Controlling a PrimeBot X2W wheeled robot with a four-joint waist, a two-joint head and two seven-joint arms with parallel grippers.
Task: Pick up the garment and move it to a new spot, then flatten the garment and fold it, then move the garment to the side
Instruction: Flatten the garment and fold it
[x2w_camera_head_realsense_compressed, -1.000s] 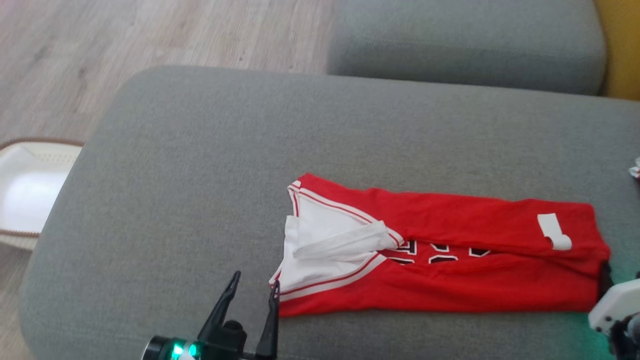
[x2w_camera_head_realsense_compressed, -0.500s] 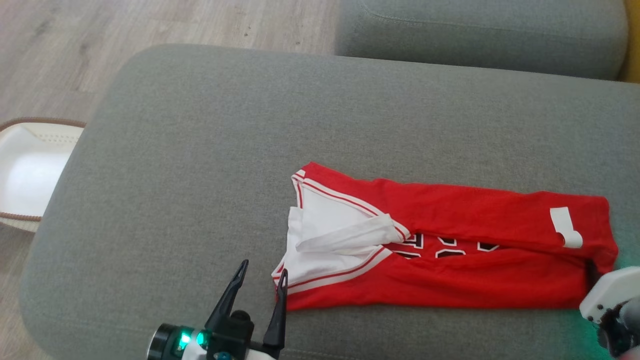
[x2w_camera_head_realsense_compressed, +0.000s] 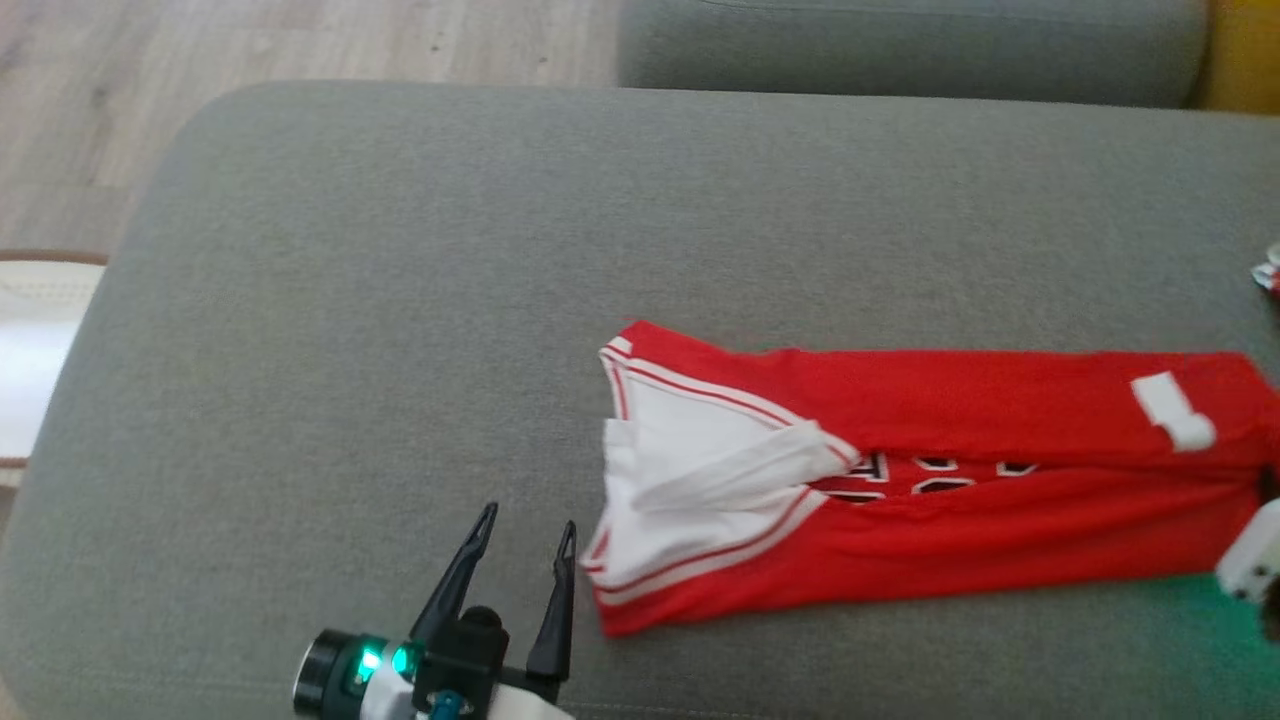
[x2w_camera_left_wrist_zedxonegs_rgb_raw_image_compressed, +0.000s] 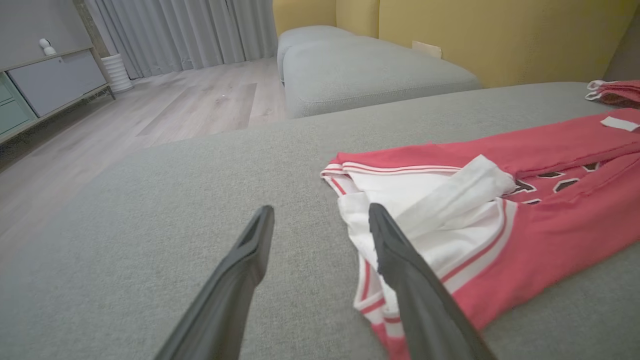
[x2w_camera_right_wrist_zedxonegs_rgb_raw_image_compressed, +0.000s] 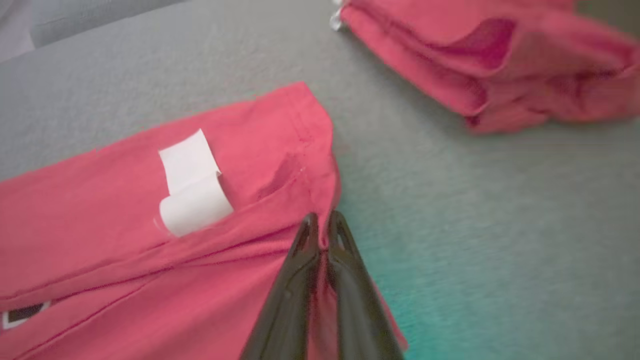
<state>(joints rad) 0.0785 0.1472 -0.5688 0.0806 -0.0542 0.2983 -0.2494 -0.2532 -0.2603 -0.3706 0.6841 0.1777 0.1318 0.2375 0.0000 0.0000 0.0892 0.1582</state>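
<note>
The garment (x2w_camera_head_realsense_compressed: 950, 540), a red jersey with white trim and dark lettering, lies folded into a long strip on the grey sofa cushion (x2w_camera_head_realsense_compressed: 400, 300). Its white neck end points left. My left gripper (x2w_camera_head_realsense_compressed: 527, 520) stands open just left of that end, with nothing between its fingers. In the left wrist view the left gripper (x2w_camera_left_wrist_zedxonegs_rgb_raw_image_compressed: 320, 210) has its right finger over the white edge of the garment (x2w_camera_left_wrist_zedxonegs_rgb_raw_image_compressed: 550, 230). My right gripper (x2w_camera_right_wrist_zedxonegs_rgb_raw_image_compressed: 324, 220) is shut on the hem corner of the garment (x2w_camera_right_wrist_zedxonegs_rgb_raw_image_compressed: 100, 210), near a white label (x2w_camera_right_wrist_zedxonegs_rgb_raw_image_compressed: 190, 190). The right arm's white housing (x2w_camera_head_realsense_compressed: 1250, 555) sits at the strip's right end.
A second folded red garment (x2w_camera_right_wrist_zedxonegs_rgb_raw_image_compressed: 500, 65) lies further right on the cushion. A white basket (x2w_camera_head_realsense_compressed: 30, 340) stands on the wooden floor at the left. Another grey cushion (x2w_camera_head_realsense_compressed: 900, 40) lies behind, and bare cushion extends left and behind the jersey.
My right gripper has shut on the hem. The jersey now lies straighter and has shifted a little to the right, away from the open left fingers. The head camera has also moved.
</note>
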